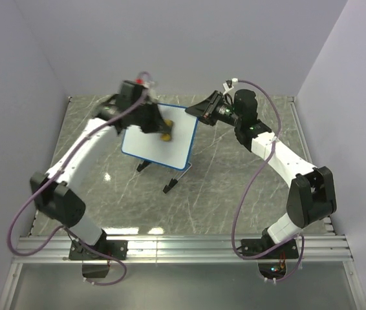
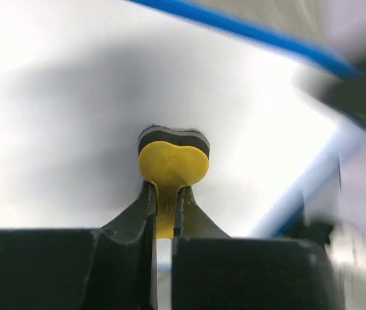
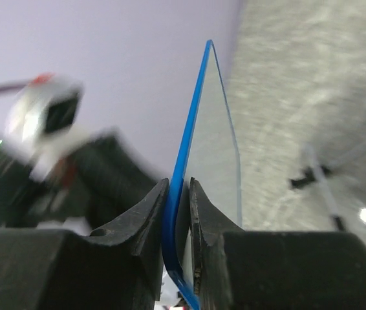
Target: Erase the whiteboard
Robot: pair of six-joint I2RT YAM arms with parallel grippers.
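Note:
The whiteboard (image 1: 157, 139), white with a thin blue rim, is held tilted above the table; its face shows no marks. My right gripper (image 1: 198, 111) is shut on the board's far right corner, its fingers (image 3: 154, 210) clamping the blue rim (image 3: 186, 142) edge-on. My left gripper (image 1: 160, 129) is shut on a small yellow eraser (image 2: 172, 161) with a dark felt pad, pressed against the white board face (image 2: 60, 116). The eraser also shows in the top view (image 1: 165, 135).
Two black feet pieces (image 1: 170, 184) lie on the marbled grey table (image 1: 235, 187) below the board. Purple walls stand on three sides. A metal rail (image 1: 183, 245) runs along the near edge by the arm bases.

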